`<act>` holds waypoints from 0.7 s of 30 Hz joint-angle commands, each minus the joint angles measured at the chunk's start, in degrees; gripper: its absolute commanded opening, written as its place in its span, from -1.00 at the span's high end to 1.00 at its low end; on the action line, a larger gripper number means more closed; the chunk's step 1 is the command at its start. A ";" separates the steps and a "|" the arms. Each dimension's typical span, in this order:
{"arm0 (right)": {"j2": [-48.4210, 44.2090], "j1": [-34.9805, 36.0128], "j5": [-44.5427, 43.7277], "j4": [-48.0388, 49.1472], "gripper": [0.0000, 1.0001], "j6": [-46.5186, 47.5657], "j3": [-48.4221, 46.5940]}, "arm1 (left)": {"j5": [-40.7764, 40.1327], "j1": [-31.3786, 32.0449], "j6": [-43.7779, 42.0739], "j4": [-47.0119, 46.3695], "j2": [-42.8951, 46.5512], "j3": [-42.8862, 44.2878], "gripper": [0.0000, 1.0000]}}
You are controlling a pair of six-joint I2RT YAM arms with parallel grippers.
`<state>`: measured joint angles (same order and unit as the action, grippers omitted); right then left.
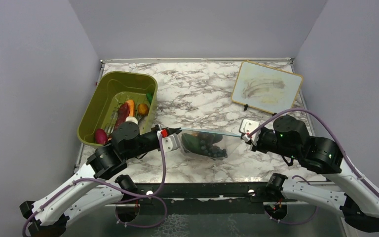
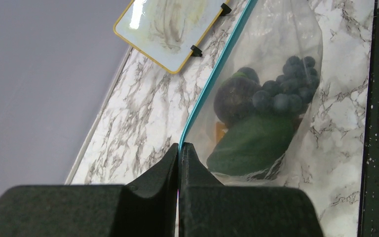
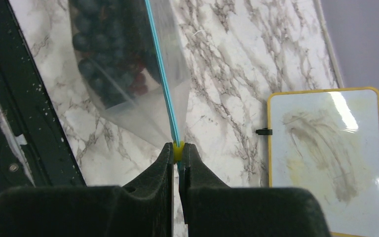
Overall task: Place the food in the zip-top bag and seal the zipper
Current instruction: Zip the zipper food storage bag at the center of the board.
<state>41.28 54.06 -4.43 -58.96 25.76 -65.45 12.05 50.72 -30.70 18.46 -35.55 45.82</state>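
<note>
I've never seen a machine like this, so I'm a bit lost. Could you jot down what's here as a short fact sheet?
Left gripper: shut on one end of the zipper
Right gripper: shut on its other end
Zip-top bag: stretched between them
Inside: grape bunch, green piece, dark round piece
Olive-green tub: more toy food inside
Whiteboard: back right

Left wrist view: zip-top bag (image 2: pixel 296 34) cut by top edge; orange piece (image 2: pixel 220 132) mostly hidden behind green item (image 2: pixel 256 143). End of zipper (image 2: pixel 212 81) lost between left gripper (image 2: pixel 179 148) fingers. Right wrist view: other end likewise inside right gripper (image 3: pixel 178 148); grape bunch (image 3: pixel 94 44) blurred, cropped. Seal state of zipper: cannot tell. Top view: tub (image 1: pixel 90 116) contents partly behind left arm (image 1: pixel 128 140), too small to identify.
</note>
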 commanded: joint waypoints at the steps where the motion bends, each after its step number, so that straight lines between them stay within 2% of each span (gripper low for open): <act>1: 0.21 -0.45 1.50 -11.95 0.98 0.40 -2.29 | -1.58 -0.81 0.85 -0.04 1.91 0.88 1.00; 8: 0.04 -0.46 13.66 -16.40 0.98 0.58 -4.60 | 13.63 -0.81 5.69 6.29 2.33 2.04 1.00; 12: 0.05 -0.45 19.89 -16.72 0.98 1.50 -5.78 | 20.46 -0.80 9.02 6.75 2.01 1.95 1.00; 14: 0.14 -0.45 20.38 -13.99 0.98 2.41 -4.53 | 18.26 -0.80 11.10 4.86 1.68 0.08 1.00; 16: 1.23 -0.45 17.64 -9.47 0.98 4.48 -2.37 | 11.87 -0.81 14.20 0.27 0.49 -2.83 1.00; 21: 6.01 -0.46 3.21 7.18 0.98 5.57 3.14 | -3.35 -0.93 21.34 -9.45 -9.29 -5.11 1.00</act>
<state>43.07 53.89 9.45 -66.85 29.54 -64.84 21.28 50.24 -16.58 19.38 -37.74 41.76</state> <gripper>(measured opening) 0.039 0.017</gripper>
